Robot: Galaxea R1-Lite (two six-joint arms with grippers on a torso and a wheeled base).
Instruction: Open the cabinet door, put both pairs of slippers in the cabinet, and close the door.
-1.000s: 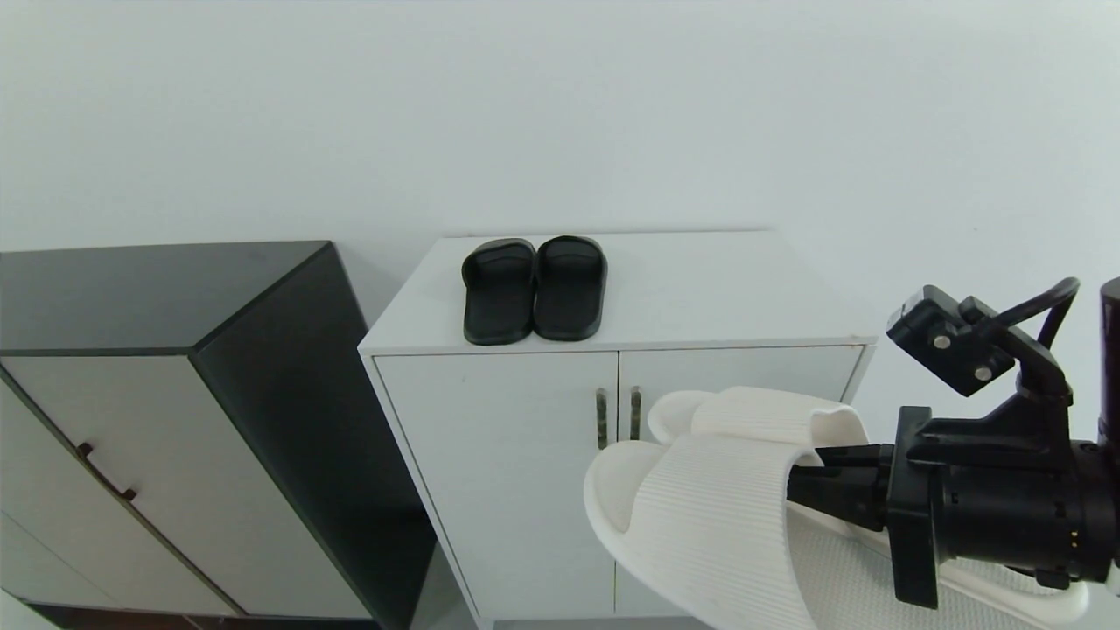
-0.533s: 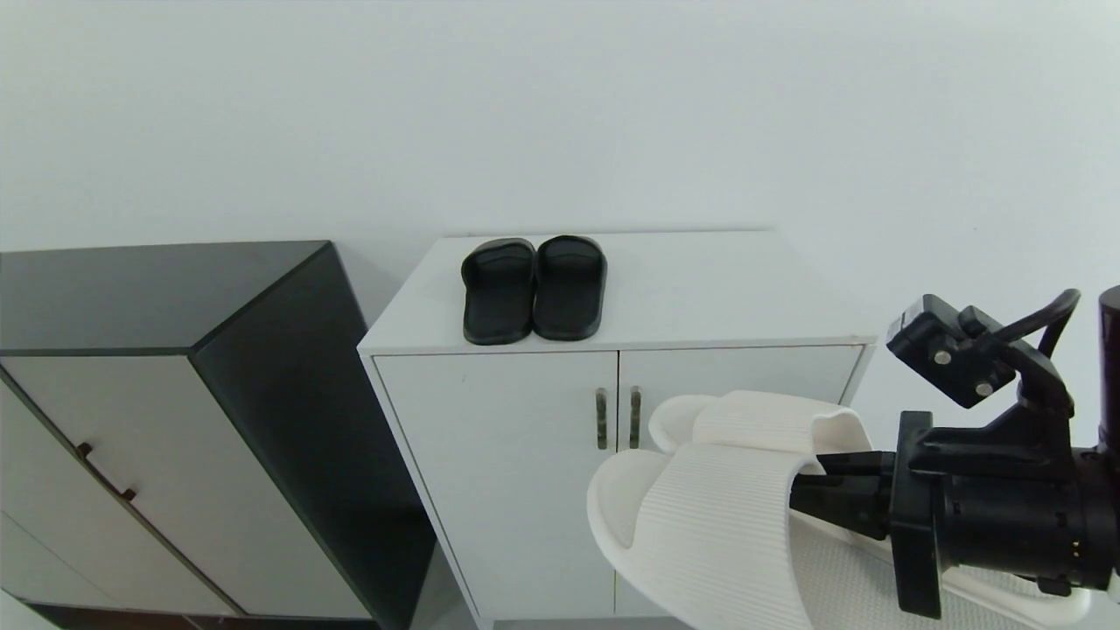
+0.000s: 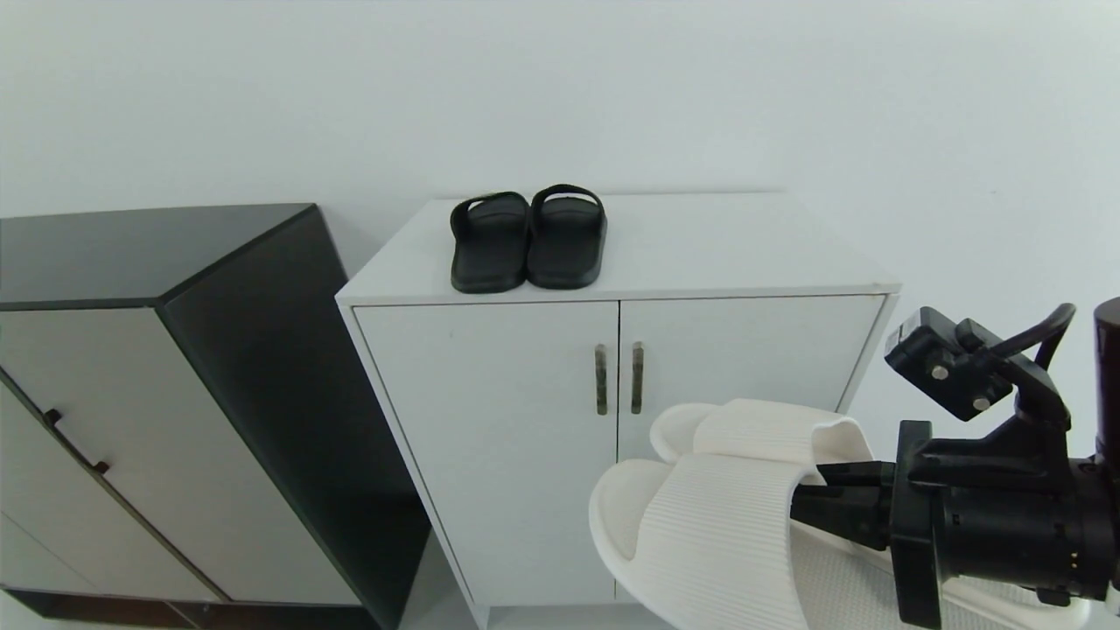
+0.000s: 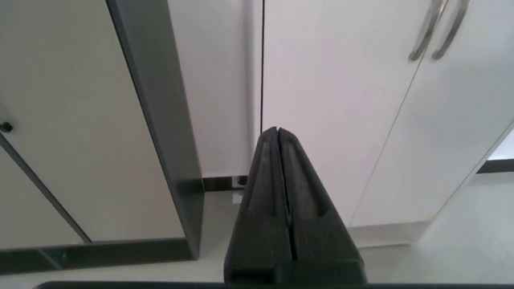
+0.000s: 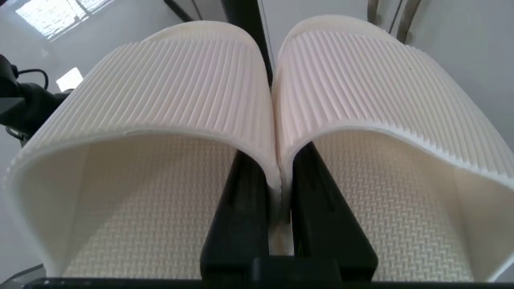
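Nearest, the right gripper is clamped on the inner straps of the white slippers. It holds the pair side by side in open air before the white cabinet's right door, just below the handles, while the left gripper, fingers pressed together on nothing, hangs low before the narrow gap beside the black cabinet. Both doors are closed, and the black slippers sit together near the top's front edge, well apart from either gripper. Since a second ago the whole head view has shifted, a camera move, and the white pair sits in the gripper as before.
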